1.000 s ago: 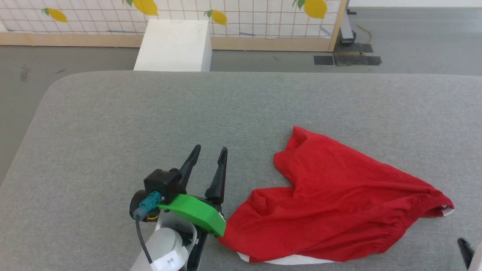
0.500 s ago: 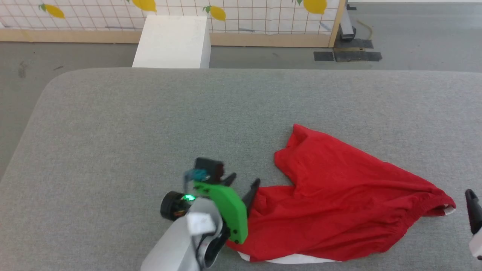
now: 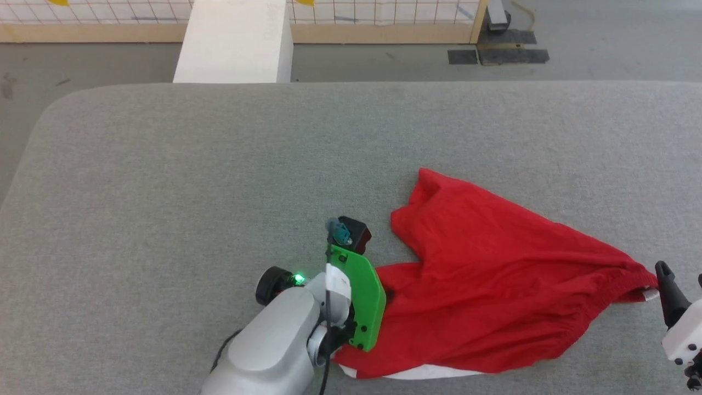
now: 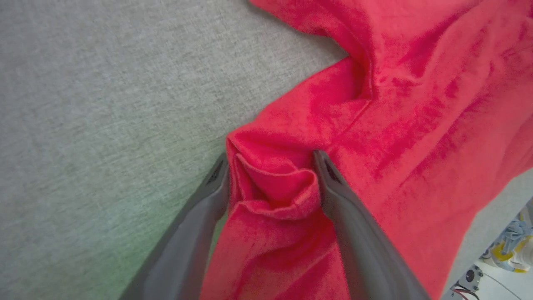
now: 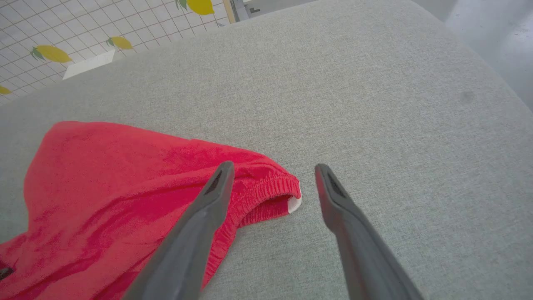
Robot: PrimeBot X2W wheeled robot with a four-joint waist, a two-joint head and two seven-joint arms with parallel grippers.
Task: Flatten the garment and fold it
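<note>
Now the left claw (image 4: 271,158) is spread wide, with one finger on each side of a soft bump of red cloth. It is not pinching yet. The bump is a scrunched edge of the garment (image 4: 416,104), at the end closest to the left arm. To do this step well, I think the claw should go down until its tips nearly touch the worktop (image 4: 83,83). Then it should press together slowly, so it catches the whole bump and not just a tiny bit on top. A tiny bit could slip out when the arm pulls. It should also not grab too many layers, or the cloth may not open up. The right claw (image 5: 274,166) is spread too and holds nothing. It hangs near the stretchy waistband (image 5: 270,185), where a little white bit (image 5: 295,203) pokes out at the end. It does not touch the cloth. That corner looks like a good place for it to pinch. Once each claw holds an end, pulling apart gently and low should stretch the garment flat. The garment lies crumpled on the near right part of the grey worktop, with a white strip (image 3: 428,373) peeking out under its near edge. No folding is done yet.
</note>
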